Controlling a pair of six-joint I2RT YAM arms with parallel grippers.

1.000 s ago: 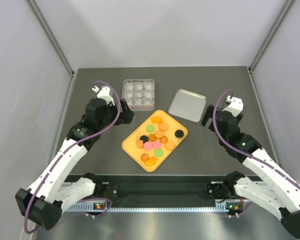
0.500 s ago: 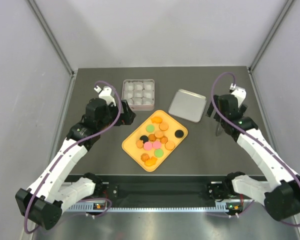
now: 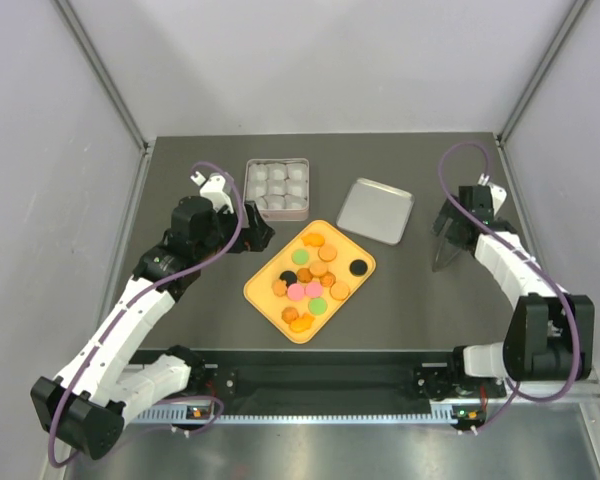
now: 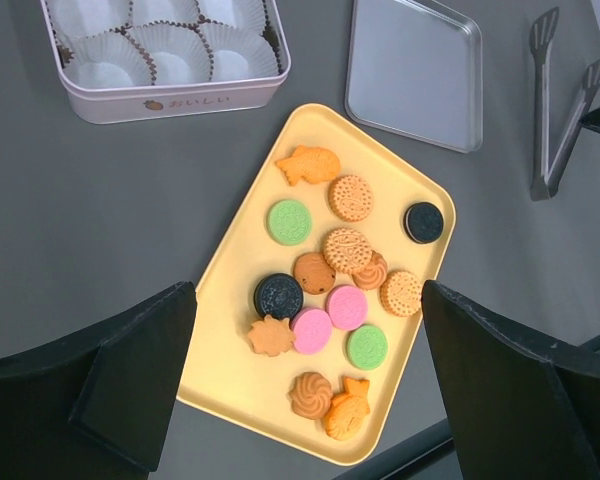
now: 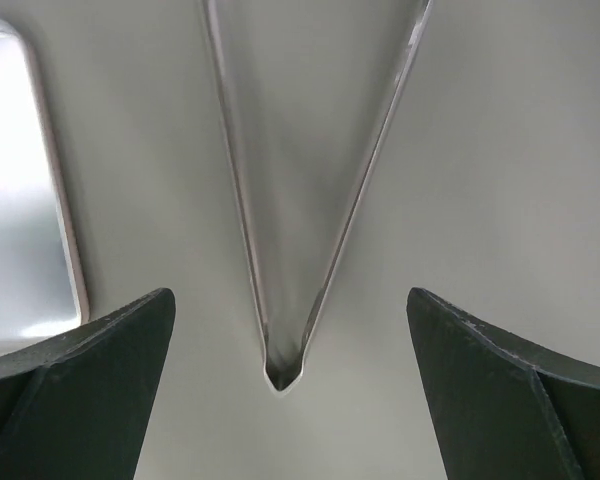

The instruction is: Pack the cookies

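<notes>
**One bit of text, on the tin**

The tin at the far left has small brown Japanese print on its near side wall. It looks like "おいしい", with a tiny brown logo just left of it.

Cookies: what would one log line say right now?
cookies on tray | tin unfilled | left gripper open | right gripper open over tongs

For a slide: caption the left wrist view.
Open left tool facing a yellow tray of cookies; paper-cup tin, lid and tongs beyond.
</notes>
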